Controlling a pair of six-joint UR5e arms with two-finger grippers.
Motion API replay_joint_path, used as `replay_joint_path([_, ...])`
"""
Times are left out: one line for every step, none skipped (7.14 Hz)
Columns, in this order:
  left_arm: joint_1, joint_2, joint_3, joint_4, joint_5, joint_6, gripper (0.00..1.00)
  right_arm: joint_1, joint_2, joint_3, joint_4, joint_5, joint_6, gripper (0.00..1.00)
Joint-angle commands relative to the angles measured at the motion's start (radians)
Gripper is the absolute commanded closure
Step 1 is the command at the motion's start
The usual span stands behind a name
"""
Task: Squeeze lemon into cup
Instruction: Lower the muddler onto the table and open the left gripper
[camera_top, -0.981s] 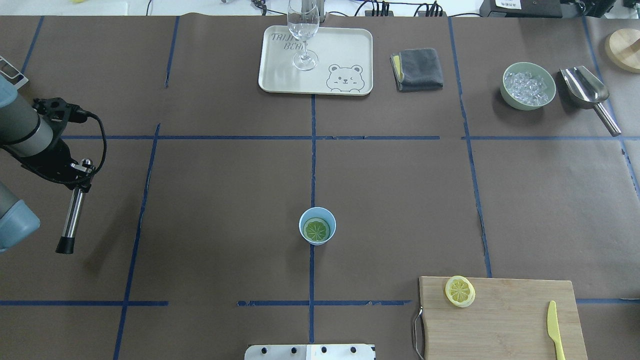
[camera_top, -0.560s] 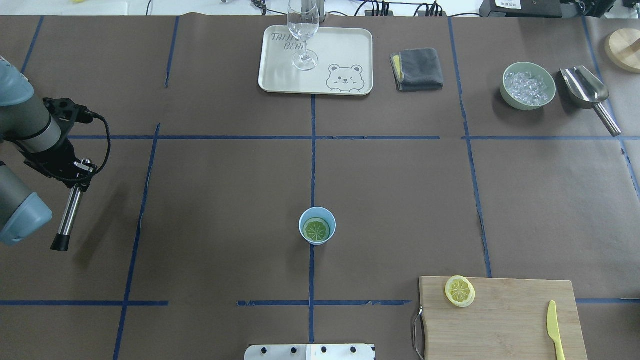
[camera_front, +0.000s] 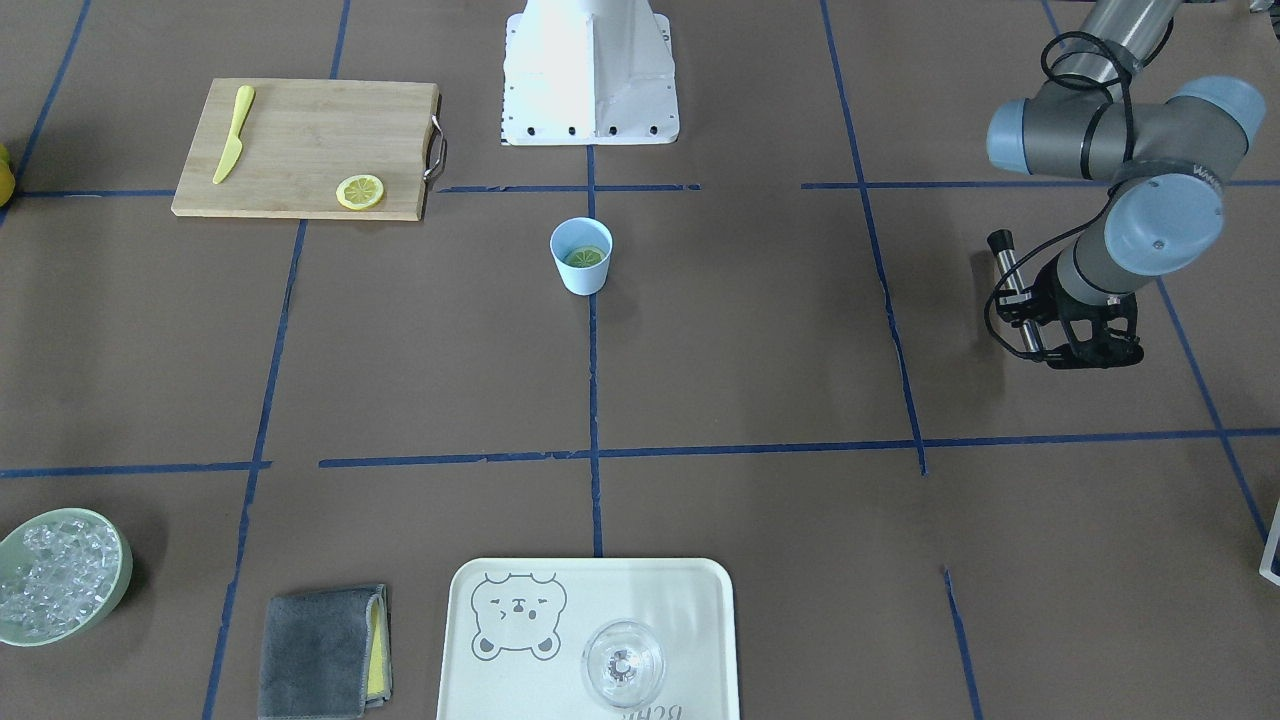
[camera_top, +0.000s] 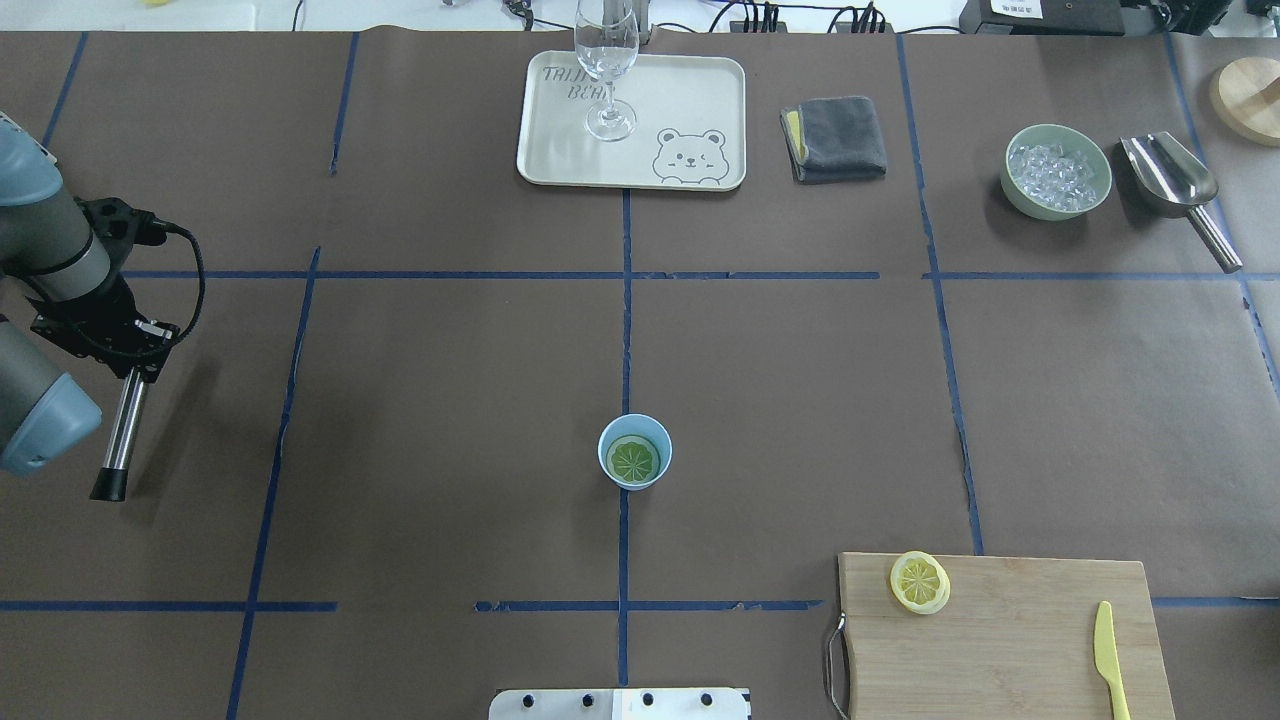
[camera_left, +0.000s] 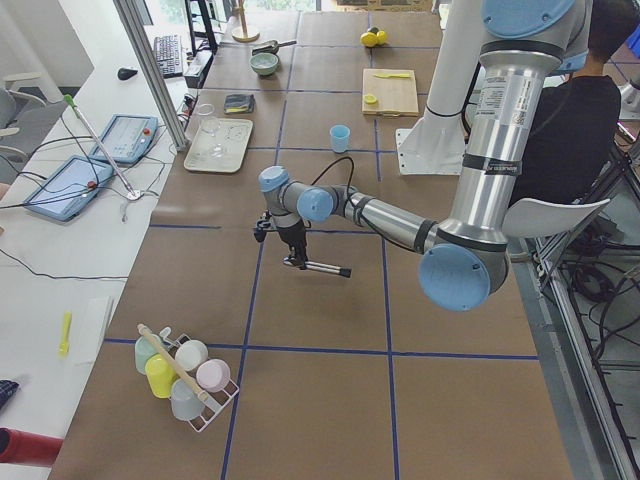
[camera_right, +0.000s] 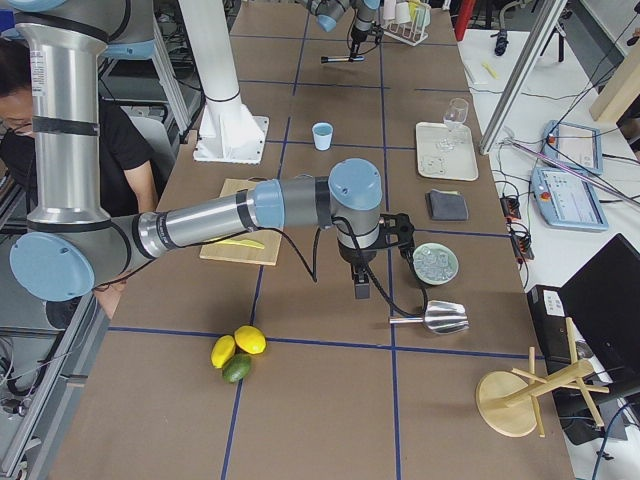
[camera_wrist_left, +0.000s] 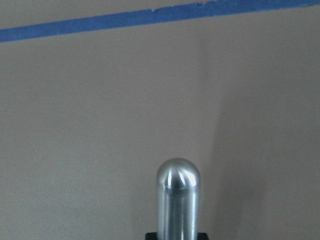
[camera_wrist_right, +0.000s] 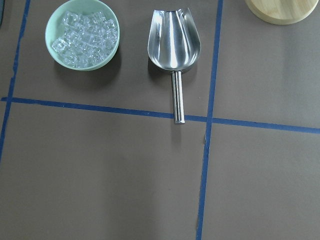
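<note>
I read a lime slice lying flat inside the cup (camera_top: 636, 424), mid-table, well apart from the board (camera_top: 1010, 640) and both arms. The left gripper (camera_top: 138, 360), far to the cup's left, clamps a steel rod (camera_top: 120, 430). I cannot tell the finger state of the right gripper (camera_right: 362, 288).

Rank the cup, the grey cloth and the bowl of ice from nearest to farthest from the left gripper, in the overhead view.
From the left gripper, which holds a metal rod:
1. Cup, mid-table, lime slice inside.
2. Grey cloth, far side, right of the tray.
3. Bowl of ice, far right.
</note>
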Motion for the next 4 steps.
replay_joint_path([0.001, -0.006, 0.031, -0.010, 0.000, -0.016, 0.02, 0.000, 0.000, 0.004, 0.000, 0.000, 0.000, 0.00])
replay_joint_path([-0.001, -0.006, 0.029, -0.017, 0.003, -0.013, 0.00, 0.000, -0.001, 0.004, -0.002, 0.001, 0.002, 0.00])
replay_joint_path([-0.004, -0.003, 0.028, -0.059, 0.004, -0.014, 0.00, 0.002, -0.003, 0.004, -0.002, 0.004, 0.002, 0.00])
replay_joint_path([-0.005, -0.001, 0.029, -0.079, 0.004, -0.014, 0.00, 0.000, -0.003, 0.002, -0.002, 0.009, 0.002, 0.00])
